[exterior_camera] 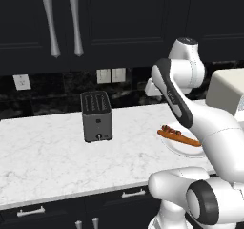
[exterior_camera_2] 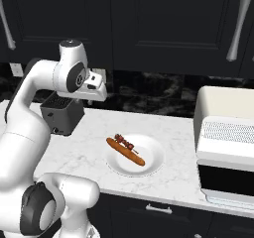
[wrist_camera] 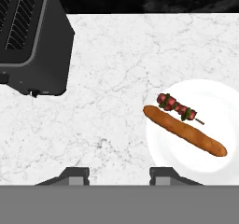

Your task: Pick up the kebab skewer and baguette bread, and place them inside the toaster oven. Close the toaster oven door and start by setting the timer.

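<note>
Two things wait for you on the white plate (wrist_camera: 219,97): the kebab skewer (wrist_camera: 176,107) and the baguette bread (wrist_camera: 185,130), lying side by side and touching or nearly so, both slanting the same way across the plate. In the hand view they sit up and to the right of the pincer (wrist_camera: 120,176), which hangs over bare marble desk (wrist_camera: 112,73) between the plate and the black toaster (wrist_camera: 32,41). Its jaws stand wide apart, holding nothing and touching nothing. You'd likely need to shift right and turn the wrist to close across the skewer's stick. Further right on the desk stands the toaster oven (exterior_camera_2: 225,143).
</note>
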Controlling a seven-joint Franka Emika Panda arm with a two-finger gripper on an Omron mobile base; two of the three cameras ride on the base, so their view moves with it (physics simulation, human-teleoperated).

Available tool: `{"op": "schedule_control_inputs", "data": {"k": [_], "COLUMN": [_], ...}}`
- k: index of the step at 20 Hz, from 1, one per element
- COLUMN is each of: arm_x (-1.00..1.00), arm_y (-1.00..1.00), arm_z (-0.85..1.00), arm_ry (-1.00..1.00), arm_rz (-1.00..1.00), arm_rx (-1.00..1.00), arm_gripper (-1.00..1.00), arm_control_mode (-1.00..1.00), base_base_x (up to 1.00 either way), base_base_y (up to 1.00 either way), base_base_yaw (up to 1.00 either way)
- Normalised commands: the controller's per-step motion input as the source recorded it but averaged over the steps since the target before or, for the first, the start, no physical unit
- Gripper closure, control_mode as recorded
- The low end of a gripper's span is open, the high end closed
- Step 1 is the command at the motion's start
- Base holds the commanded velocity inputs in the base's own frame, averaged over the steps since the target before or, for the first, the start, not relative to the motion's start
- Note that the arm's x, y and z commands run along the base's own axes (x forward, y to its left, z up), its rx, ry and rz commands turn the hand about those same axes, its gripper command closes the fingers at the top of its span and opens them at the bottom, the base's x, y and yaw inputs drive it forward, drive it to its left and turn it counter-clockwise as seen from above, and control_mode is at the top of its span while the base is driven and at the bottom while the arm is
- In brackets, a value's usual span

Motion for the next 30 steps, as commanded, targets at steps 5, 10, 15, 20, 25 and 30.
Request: {"op": "schedule_control_inputs", "data": {"k": [5,10,15,20,25,30], "arm_x": [0.0,0.0,0.0,0.0,0.0,0.0], "arm_y": [0.0,0.0,0.0,0.0,0.0,0.0], "arm_z": [0.0,0.0,0.0,0.0,0.0,0.0], "arm_ry": [0.0,0.0,0.0,0.0,0.0,0.0], "arm_rz": [0.0,0.0,0.0,0.0,0.0,0.0], "arm_rx": [0.0,0.0,0.0,0.0,0.0,0.0], "arm_gripper": [-1.0,-1.0,-1.0,-1.0,-1.0,-1.0], "arm_control_mode": [1.0,1.0,1.0,1.0,1.0,1.0], "base_base_x": [0.0,0.0,0.0,0.0,0.0,0.0], "base_base_y": [0.0,0.0,-0.13,-0.78,-0.79,-0.63], "base_base_yaw": [0.0,0.0,0.0,0.0,0.0,0.0]}}
